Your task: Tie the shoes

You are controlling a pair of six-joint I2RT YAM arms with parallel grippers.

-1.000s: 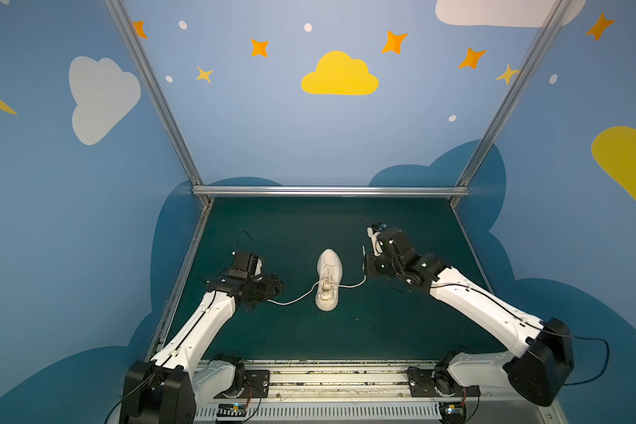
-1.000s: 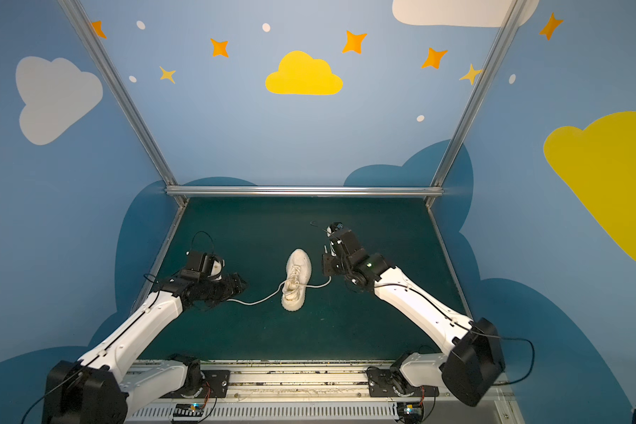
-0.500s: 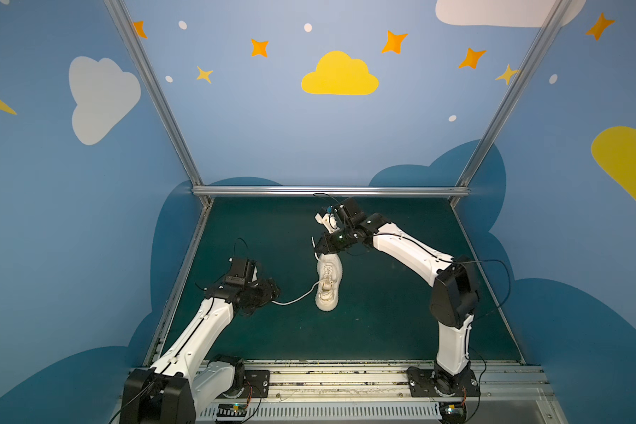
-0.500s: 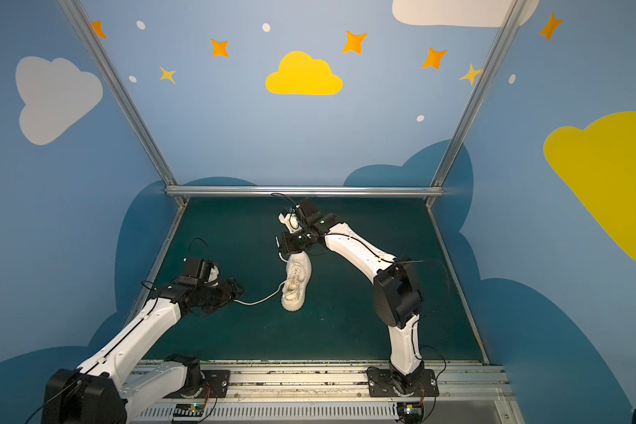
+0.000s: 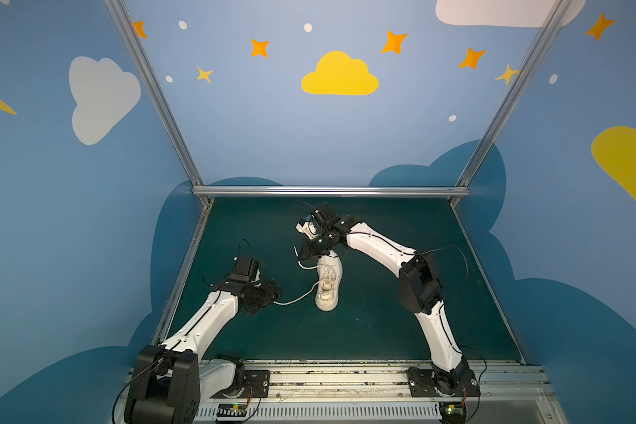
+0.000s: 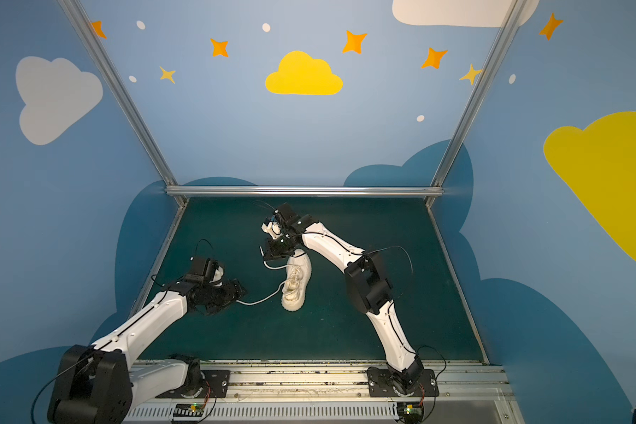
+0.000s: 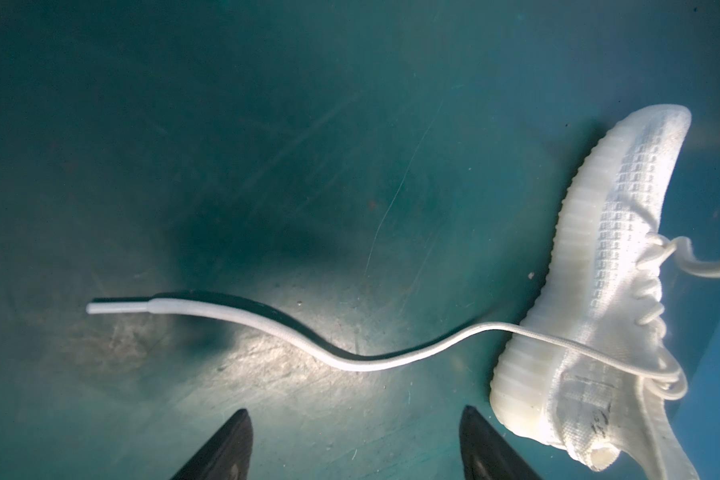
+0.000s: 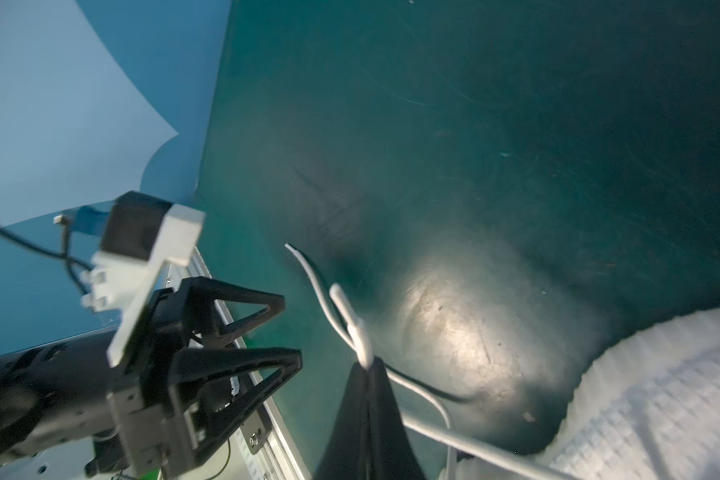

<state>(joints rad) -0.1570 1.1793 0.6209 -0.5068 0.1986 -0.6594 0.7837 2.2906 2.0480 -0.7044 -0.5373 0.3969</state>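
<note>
The cream shoe (image 5: 329, 284) (image 6: 296, 284) lies mid-mat, toe toward the back. One lace (image 5: 294, 299) trails left over the mat to my left gripper (image 5: 276, 293) (image 6: 241, 292). In the left wrist view that lace (image 7: 267, 328) lies just beyond the open left gripper (image 7: 356, 415), nothing between its fingers, and the shoe (image 7: 599, 291) sits beside it. My right gripper (image 5: 305, 253) (image 6: 268, 253) hovers at the toe's left, shut on the other lace (image 5: 302, 266). In the right wrist view the right gripper (image 8: 366, 365) pinches this lace (image 8: 346, 311) near its tip.
The dark green mat (image 5: 382, 330) is walled by blue panels with an aluminium rail (image 5: 331, 191) at the back. The right arm's elbow (image 5: 419, 286) stands high to the right of the shoe. In the right wrist view the left gripper (image 8: 292, 326) shows open beside the front rail.
The right arm has swung from the shoe's right side over to the toe's far left, carrying its lace across. The left gripper has barely shifted and stays open.
</note>
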